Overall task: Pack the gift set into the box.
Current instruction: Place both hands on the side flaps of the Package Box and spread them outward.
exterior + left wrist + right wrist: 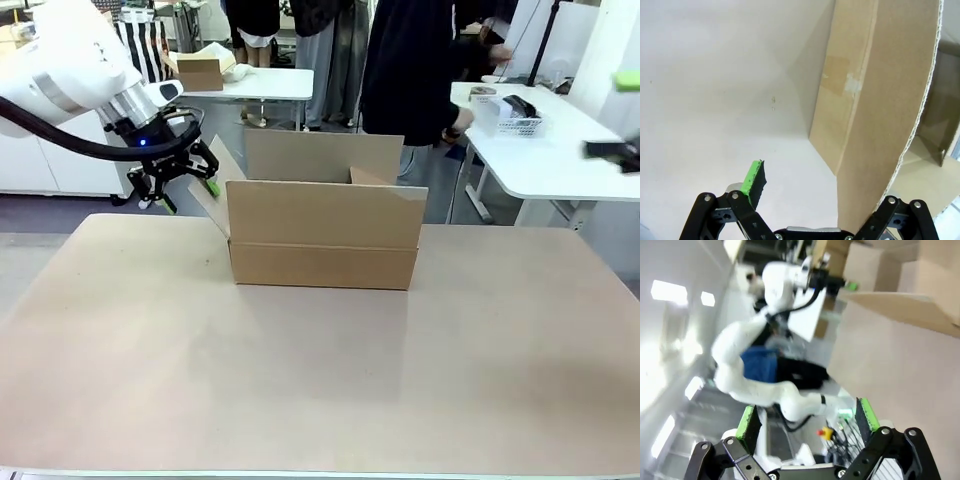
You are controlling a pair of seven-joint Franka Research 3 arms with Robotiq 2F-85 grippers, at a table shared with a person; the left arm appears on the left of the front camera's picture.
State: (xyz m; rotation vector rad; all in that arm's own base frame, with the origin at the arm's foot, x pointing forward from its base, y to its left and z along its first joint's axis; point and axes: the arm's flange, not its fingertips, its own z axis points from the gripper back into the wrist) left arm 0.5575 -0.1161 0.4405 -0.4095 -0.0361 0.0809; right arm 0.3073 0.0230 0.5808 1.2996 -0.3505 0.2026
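Note:
The box (322,238) is a large plain brown carton standing open at the table's far middle, flaps up. My left gripper (190,197) hovers at its left end, open, next to the left side flap (212,190). In the left wrist view that flap (890,100) stands between the fingers of the left gripper (825,180). It covers one finger, while the other green pad (754,179) shows free. My right gripper (620,115) is a blur at the far right edge. It is open in its own view (806,419), holding nothing. The gift set is out of view.
A person in dark clothes (410,70) stands just behind the box. A white side table (560,160) at the right carries a white basket (505,115). A small carton (198,72) sits on a far table. The brown tabletop (320,380) spreads wide in front.

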